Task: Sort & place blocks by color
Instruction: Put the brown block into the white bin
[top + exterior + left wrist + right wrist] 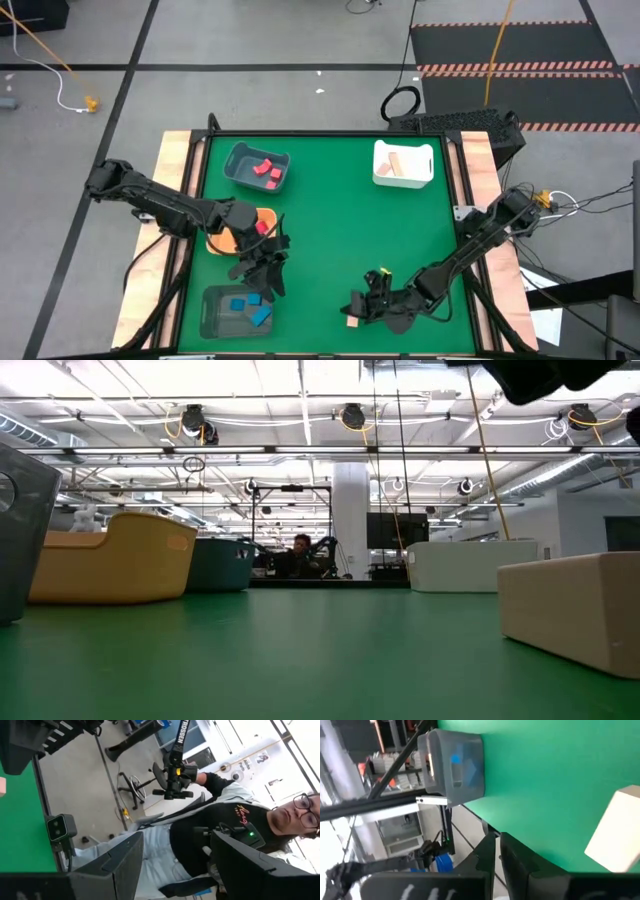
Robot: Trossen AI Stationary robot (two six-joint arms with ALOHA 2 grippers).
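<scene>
Nearest the front edge, a pale tan block point(352, 321) lies on the green table point(340, 220), just beside the right gripper point(362, 306), whose fingers are pressed together on nothing. If it drops like that, it will likely shove the block away. Left of it, blue blocks point(250, 306) sit in the clear tray point(212, 322). The left gripper point(268, 272), fingers parted and empty, hangs beside the orange tray point(222, 240). Farther off, red blocks point(266, 169) fill the grey tray point(240, 165), and two tan ones lie in the white tray point(400, 177).
</scene>
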